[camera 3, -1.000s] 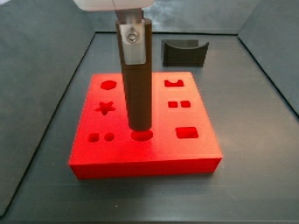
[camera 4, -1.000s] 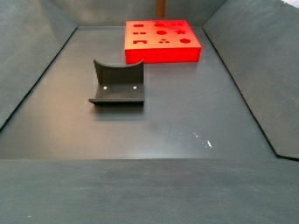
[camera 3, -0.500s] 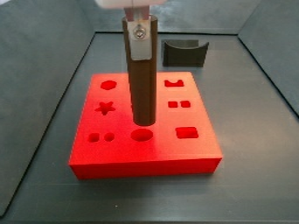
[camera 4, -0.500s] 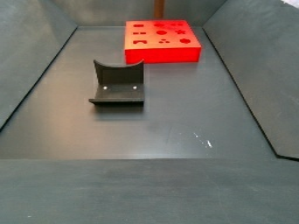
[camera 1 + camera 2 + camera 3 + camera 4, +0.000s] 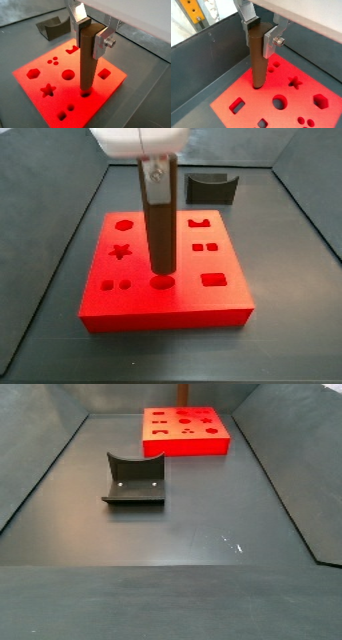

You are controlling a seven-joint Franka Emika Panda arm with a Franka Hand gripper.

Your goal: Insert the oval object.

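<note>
My gripper (image 5: 156,178) is shut on the top of the oval object (image 5: 159,233), a long brown peg held upright. It hangs over the red block (image 5: 187,268), with its lower end just above the oval hole at the middle of the block's near edge. Both wrist views show the gripper (image 5: 90,35) (image 5: 260,34) clamping the peg (image 5: 87,65) (image 5: 258,65) over the red block (image 5: 52,76) (image 5: 254,97). In a side view the block (image 5: 187,446) lies at the far end of the floor.
The dark grey curved holder (image 5: 210,188) stands behind the block, apart from it, and shows in other views (image 5: 134,479) (image 5: 55,27). Dark walls enclose the floor on all sides. The block has several other shaped holes.
The peg's lower end rose from the oval hole's mouth to just above it, then came down slightly. The gripper stays shut on it.
</note>
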